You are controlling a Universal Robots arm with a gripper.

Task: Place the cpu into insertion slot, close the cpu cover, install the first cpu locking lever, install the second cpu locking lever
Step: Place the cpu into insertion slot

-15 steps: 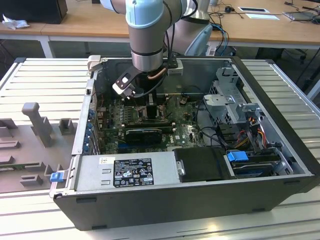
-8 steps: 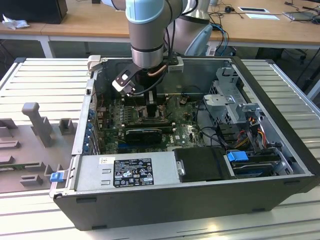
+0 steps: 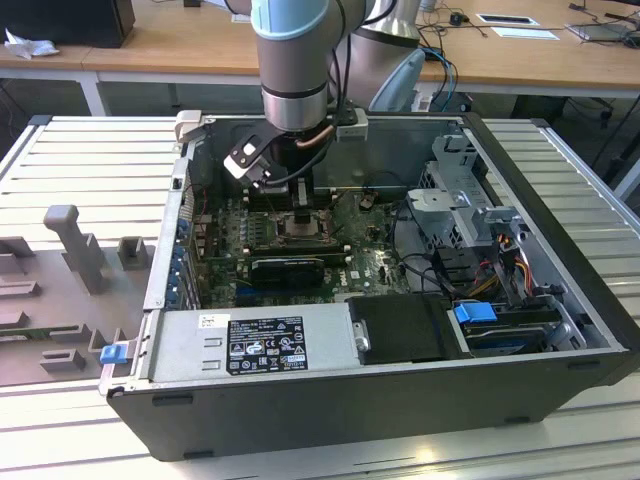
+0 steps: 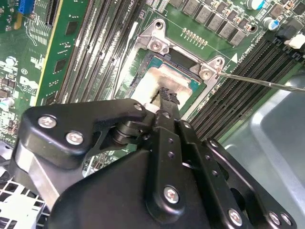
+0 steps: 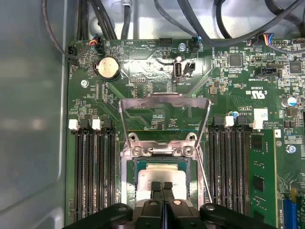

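Currently the cpu [image 5: 155,172] is sitting in the insertion slot [image 5: 139,167], the gripper [image 5: 161,185] hovering narrow, fingers together, over it; the exterior view is showing the computer case [image 3: 400,400].

cpu [image 5: 150,174]: part tucked under the tips of the claw [image 5: 160,185], first wrist view | insertion slot [image 4: 157,44]: a good half lost behind the claw's black body, second wrist view | locking lever [image 4: 262,81]: thin wire runs off the picture's edge there | exterior view: arm [image 3: 292,60] blocks part of the slot, its upper length cut off
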